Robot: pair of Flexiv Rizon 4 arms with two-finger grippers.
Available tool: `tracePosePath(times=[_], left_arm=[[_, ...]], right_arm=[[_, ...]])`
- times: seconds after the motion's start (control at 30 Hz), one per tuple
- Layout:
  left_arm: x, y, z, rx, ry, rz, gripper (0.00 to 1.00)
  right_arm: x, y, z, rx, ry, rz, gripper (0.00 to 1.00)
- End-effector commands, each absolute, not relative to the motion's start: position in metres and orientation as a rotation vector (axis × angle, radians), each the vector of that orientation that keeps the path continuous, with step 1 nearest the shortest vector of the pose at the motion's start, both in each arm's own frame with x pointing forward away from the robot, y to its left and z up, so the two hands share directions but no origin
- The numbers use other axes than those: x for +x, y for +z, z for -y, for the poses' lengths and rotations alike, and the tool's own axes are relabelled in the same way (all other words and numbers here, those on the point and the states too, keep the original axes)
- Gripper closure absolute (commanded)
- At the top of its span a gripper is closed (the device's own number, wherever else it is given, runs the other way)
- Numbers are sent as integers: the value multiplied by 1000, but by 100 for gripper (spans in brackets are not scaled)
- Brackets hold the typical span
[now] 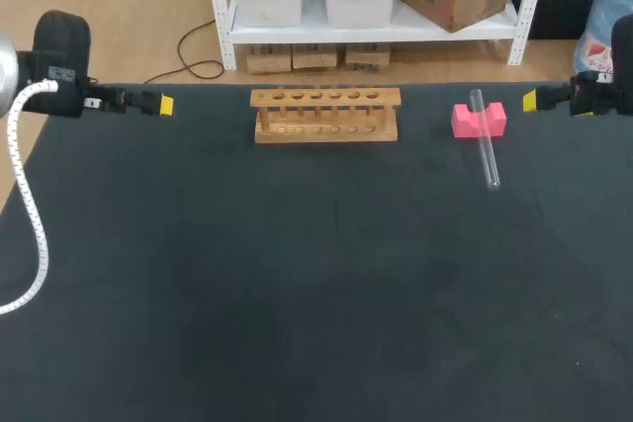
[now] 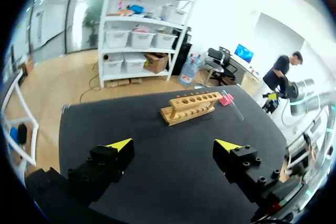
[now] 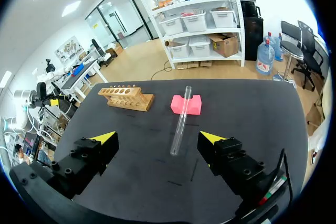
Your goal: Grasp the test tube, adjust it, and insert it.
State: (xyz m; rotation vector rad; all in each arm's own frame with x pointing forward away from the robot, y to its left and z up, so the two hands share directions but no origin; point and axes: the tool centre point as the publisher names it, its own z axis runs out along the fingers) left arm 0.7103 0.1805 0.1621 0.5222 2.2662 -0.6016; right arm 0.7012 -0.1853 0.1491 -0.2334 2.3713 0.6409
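The test tube (image 1: 486, 150) lies on the right side of the table (image 1: 297, 284), well apart from the rack (image 1: 326, 116). Its far part rests in the dip of a pink block (image 1: 463, 122). Its near end comes down to the table, so it seems to slope a little.

The tube is clear, thin, round and smooth, like glass. I think it is light and stiff. It may slip in the fingers, roll away, or crack if it is squeezed hard. A good place to take hold is the bare part just in front of the block, near the middle, with a soft squeeze from both sides.

The block looks soft and foamy. The rack is pale wood with six round holes in a row on top. The table is dark and dull, like cloth.

The right gripper (image 3: 157, 137) is near the tube, at the table's right edge. Its fingers are far apart and hold nothing. The left gripper (image 2: 176, 148) is at the left edge, also spread wide and holding nothing.
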Motion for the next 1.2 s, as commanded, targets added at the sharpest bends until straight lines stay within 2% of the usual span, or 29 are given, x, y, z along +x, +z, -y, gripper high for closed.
tracePosePath(times=[0.03, 0.53, 1.2], left_arm=[[712, 158, -192, 711, -835, -2102, 0], [732, 155, -183, 1247, -965, -1736, 0], [762, 98, -144, 1440, -883, -1784, 0]], right_arm=[[702, 152, 186, -236, 639, -2382, 0], [702, 152, 186, -236, 639, -2382, 0], [702, 152, 186, -236, 639, -2382, 0]])
